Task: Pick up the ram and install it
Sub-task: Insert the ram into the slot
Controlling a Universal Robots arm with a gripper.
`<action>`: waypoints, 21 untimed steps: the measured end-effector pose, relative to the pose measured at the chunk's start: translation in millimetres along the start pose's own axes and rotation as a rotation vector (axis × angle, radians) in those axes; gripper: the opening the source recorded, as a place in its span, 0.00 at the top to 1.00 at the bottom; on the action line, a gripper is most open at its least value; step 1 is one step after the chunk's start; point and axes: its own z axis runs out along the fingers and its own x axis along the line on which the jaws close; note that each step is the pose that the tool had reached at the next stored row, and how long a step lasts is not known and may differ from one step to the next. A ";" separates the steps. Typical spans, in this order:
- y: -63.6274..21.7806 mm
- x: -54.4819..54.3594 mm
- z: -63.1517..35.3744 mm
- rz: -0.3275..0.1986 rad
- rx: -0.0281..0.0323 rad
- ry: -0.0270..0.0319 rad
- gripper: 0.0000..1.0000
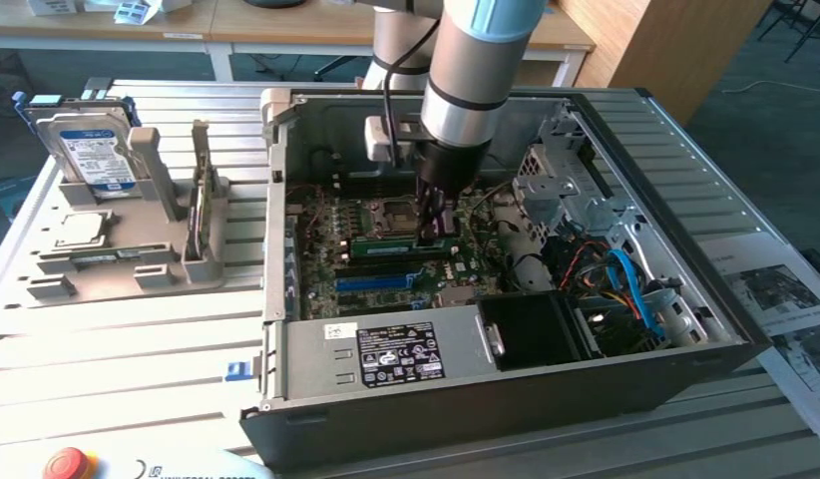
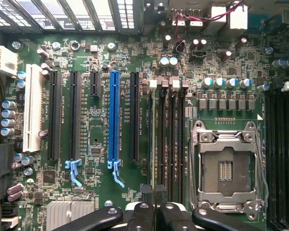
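Observation:
The ram (image 1: 391,242), a narrow green stick, stands on edge across the motherboard (image 1: 333,225) inside the open computer case (image 1: 517,394). My gripper (image 1: 433,236) reaches straight down from the arm onto the stick's end nearer the exterior view's right, shut on its top edge. The wrist view looks down on the board. There, the gripper (image 2: 154,195) has its black fingertips (image 2: 146,191) close together over the first of the dark memory slots (image 2: 171,139), beside the empty processor socket (image 2: 226,166).
A long blue slot (image 2: 114,120) and black expansion slots lie beside the memory slots. The power supply (image 1: 383,354), a black fan and blue cables (image 1: 625,279) crowd the case's near side. A hard drive (image 1: 88,150) stands in a grey holder at the exterior view's left.

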 end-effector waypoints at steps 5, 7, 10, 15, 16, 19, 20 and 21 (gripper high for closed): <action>-0.1 0.0 1.2 0.000 0.0000 -0.0001 0.88; -0.1 0.0 1.7 0.000 0.0000 -0.0001 0.88; -0.1 0.0 2.7 0.000 0.0001 0.0000 0.88; -0.3 0.1 6.1 0.000 0.0000 0.0000 0.88; -0.3 0.1 6.1 0.000 0.0002 0.0000 0.88; -0.3 0.1 6.1 0.000 0.0001 -0.0001 0.82; -0.3 0.1 6.1 0.000 0.0000 0.0000 0.76; -0.3 0.1 6.1 0.000 0.0000 0.0000 0.76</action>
